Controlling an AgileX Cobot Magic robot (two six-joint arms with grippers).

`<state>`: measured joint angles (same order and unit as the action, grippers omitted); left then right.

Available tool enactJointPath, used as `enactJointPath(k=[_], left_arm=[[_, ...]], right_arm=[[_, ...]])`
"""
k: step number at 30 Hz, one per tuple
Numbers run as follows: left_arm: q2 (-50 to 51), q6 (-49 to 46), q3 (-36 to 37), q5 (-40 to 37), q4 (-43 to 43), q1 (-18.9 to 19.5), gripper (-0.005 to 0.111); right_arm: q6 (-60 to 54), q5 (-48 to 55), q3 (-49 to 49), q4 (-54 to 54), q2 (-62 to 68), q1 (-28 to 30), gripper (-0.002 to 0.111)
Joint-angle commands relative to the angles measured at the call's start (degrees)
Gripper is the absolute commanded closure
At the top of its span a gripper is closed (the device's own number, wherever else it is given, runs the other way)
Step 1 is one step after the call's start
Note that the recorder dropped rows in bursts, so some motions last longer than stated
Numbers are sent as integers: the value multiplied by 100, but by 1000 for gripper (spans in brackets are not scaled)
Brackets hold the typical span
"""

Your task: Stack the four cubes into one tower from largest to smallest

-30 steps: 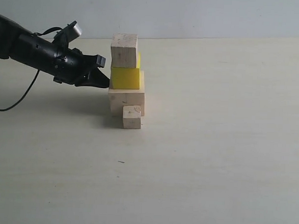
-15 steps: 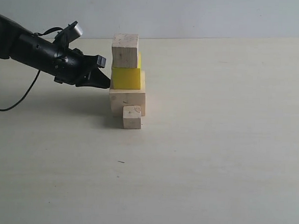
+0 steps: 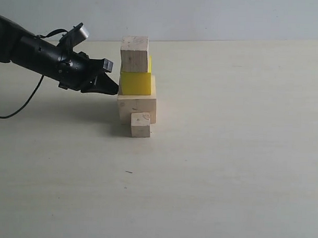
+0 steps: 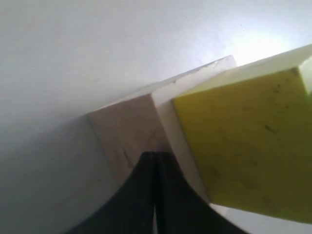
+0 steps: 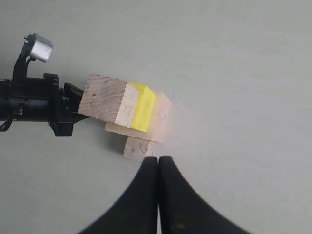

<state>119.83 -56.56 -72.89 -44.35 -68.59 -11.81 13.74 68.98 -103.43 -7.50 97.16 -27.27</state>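
Small wood cube lies against the large wood cube's front.
Left gripper, shut and empty, is nearer, at its left; right gripper, also shut, hangs above.

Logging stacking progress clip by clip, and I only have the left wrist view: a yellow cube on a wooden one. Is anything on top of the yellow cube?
Observer: Yes, a medium wooden cube sits on the yellow cube.
Operator: And the fourth cube?
Observer: The smallest cube lies on the table, just in front of the large bottom cube.
Operator: Is the right gripper holding anything?
Observer: No, the right gripper is shut and empty.
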Motion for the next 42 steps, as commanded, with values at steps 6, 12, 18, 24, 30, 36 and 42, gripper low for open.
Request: enactJointPath(k=[6, 12, 18, 24, 30, 36, 42], left_arm=[[-13, -40, 19, 140, -94, -263, 107], [-13, -25, 19, 176, -94, -272, 107], [-13, -25, 19, 158, -94, -272, 107], [-203, -3, 70, 207, -94, -272, 107], [-873, -3, 586, 941, -83, -192, 107], [-1582, -73, 1284, 1243, -354, -136, 107], [-2380, -1098, 2451, 1534, -1686, -147, 107]], right_arm=[[-8, -32, 18, 0, -48, 9, 108], [-8, -7, 18, 0, -48, 9, 108], [-8, 4, 18, 0, -48, 9, 108], [627, -38, 18, 926, -127, 9, 108], [614, -20, 18, 1406, -529, 9, 108], [569, -541, 699, 1306, -1074, -6, 108], [590, -2276, 2537, 1181, -2137, -6, 108]])
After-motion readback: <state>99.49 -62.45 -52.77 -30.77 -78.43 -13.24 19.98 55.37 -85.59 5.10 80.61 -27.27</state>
